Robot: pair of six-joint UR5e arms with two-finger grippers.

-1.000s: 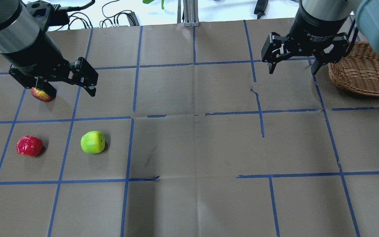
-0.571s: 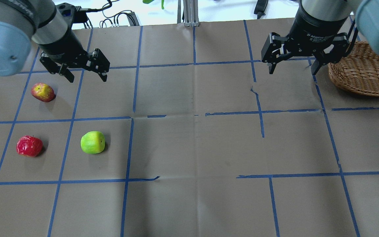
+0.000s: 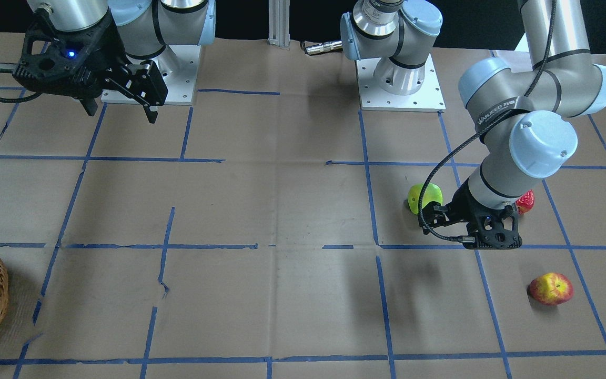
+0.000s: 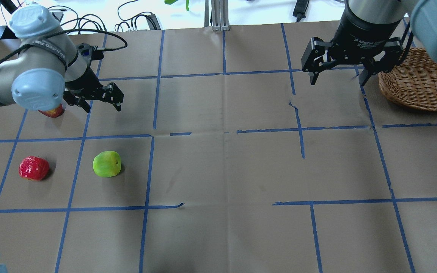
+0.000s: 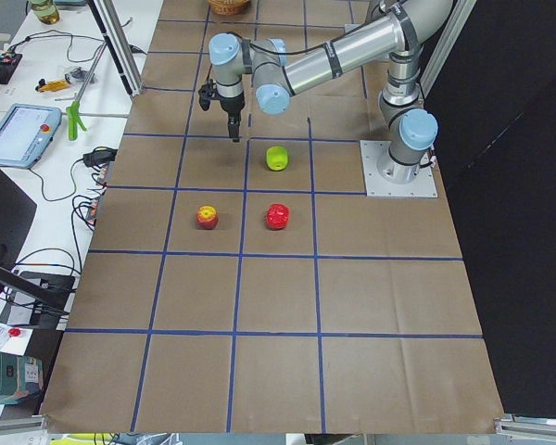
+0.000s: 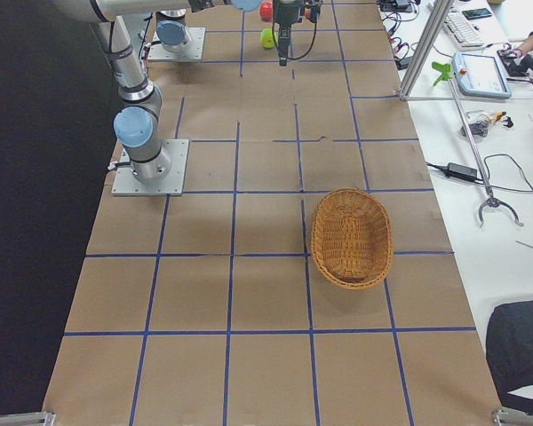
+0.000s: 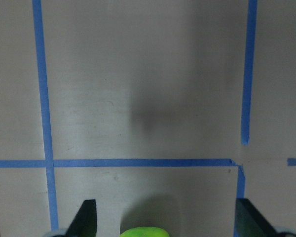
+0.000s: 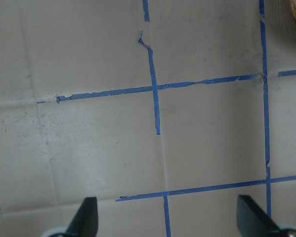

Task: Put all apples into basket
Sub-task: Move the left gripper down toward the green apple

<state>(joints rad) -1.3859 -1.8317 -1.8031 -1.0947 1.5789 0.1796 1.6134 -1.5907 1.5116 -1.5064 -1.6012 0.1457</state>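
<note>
Seen from overhead, the deep red apple (image 4: 33, 168) lies farthest left on the paper-covered bench (image 4: 222, 235). The green apple (image 4: 107, 163) is to its right in the next taped square, well apart from it. On the far side of the deep red apple, the red-and-yellow apple (image 4: 53, 112) shows only as a sliver under the left arm's pale elbow cap. The front-facing camera shows the red-and-yellow apple (image 3: 551, 288) whole, but there the arm covers most of the deep red one and cuts across the green one.

The left claw (image 4: 103, 109) hangs spread and holds nothing. It is near the red-and-yellow apple, on that apple's right, and on the far side of the green apple. Its wrist camera catches only the green apple's top at the bottom edge, between the two fingers (image 7: 88, 219).

Well to the right, the right claw (image 4: 337, 82) is spread wide over bare bench and grips nothing. The wicker basket (image 4: 419, 81) lies just right of it, partly behind the arm. The right-side camera shows its full oval, while the right wrist camera shows only a corner of its rim. All three apples lie on the bench, well apart from the basket.
</note>
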